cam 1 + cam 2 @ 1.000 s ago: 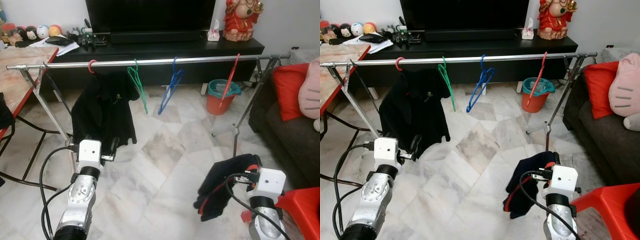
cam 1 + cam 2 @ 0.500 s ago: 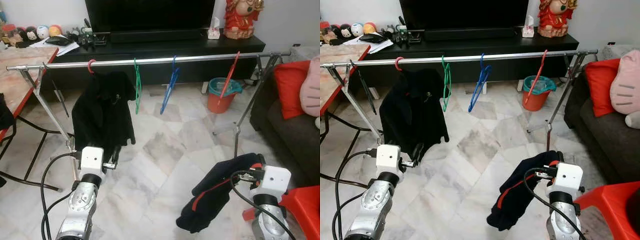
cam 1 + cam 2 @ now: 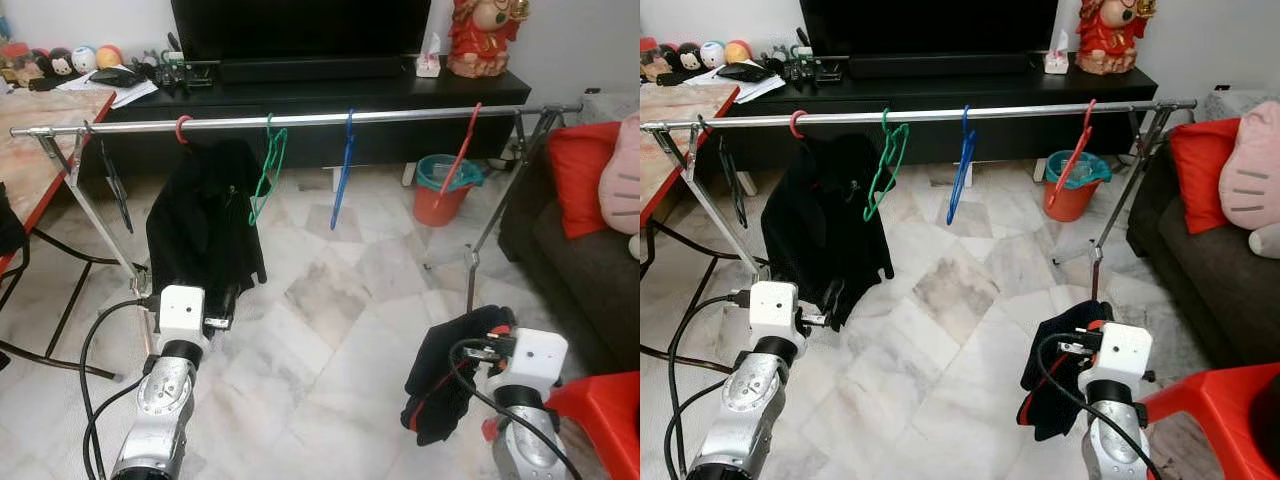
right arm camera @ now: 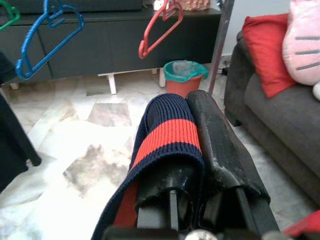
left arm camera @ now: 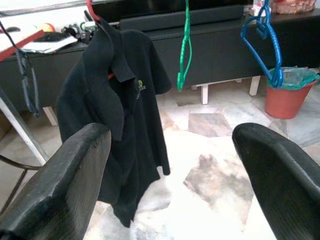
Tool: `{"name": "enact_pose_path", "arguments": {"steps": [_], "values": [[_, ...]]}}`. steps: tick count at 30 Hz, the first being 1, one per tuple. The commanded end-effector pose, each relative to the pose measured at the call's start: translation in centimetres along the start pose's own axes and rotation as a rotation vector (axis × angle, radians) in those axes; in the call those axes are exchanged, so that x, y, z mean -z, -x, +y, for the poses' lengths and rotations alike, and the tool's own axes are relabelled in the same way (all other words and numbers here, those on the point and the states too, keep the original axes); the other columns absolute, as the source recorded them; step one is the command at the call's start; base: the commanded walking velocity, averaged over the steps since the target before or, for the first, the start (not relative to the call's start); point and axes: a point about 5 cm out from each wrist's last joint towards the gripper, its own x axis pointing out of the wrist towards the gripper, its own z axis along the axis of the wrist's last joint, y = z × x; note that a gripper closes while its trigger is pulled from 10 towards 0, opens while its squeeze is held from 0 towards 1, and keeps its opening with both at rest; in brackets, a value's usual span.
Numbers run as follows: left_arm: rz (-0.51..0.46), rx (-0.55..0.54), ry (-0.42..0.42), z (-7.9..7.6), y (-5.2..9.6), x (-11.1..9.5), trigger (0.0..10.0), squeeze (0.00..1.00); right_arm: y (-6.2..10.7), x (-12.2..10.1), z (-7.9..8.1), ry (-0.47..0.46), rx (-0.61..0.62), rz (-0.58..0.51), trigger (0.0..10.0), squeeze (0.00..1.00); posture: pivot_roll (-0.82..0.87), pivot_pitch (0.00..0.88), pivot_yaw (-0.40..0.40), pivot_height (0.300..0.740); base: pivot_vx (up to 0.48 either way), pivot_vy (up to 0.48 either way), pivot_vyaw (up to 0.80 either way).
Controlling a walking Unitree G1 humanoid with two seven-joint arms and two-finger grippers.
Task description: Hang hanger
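Right gripper fingers clamped on dark red-striped garment, low, well short of rail. Judged soft, light, prone to slipping. Left gripper fingers apart, empty.

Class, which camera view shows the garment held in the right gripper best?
The right wrist view: the dark garment with its red stripe is close up, folded over one of the right gripper's fingers. The eye views show it small, hanging from that gripper; the left wrist view looks at the rail.
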Motion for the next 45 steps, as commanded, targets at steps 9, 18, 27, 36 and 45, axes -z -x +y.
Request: {"name": "enact_pose_path", "arguments": {"steps": [9,18,27,36,45], "values": [[0.01,0.052,0.017,-0.9,0.3,-0.3,10.0,0.0,-0.1,-0.8,-0.1,0.008,0.006,-0.026,10.0,0.0,-0.11,0.0,0.007,0.74,0.227,0.0,0.0],[0.015,0.055,0.015,-0.7,0.2,-0.5,10.0,0.0,-0.3,-0.9,0.4,0.006,-0.007,-0.023,10.0,0.0,-0.11,0.0,0.011,0.74,0.277,0.0,0.0],[0.013,0.059,0.018,-0.7,0.3,-0.7,10.0,0.0,-0.5,-1.0,0.6,0.007,-0.018,-0.025,10.0,0.0,-0.11,0.0,0.008,0.74,0.28,0.0,0.0],[0.015,0.068,0.023,-0.9,0.2,-0.7,10.0,0.0,-0.5,-0.9,0.4,0.006,-0.011,-0.02,10.0,0.0,-0.11,0.0,0.006,0.74,0.28,0.0,0.0],[0.001,0.092,0.04,-1.3,0.3,-0.9,10.0,0.0,-0.6,-1.0,0.5,0.003,-0.012,-0.025,10.0,0.0,-0.11,0.0,0.004,0.74,0.0,0.0,0.0]]}}
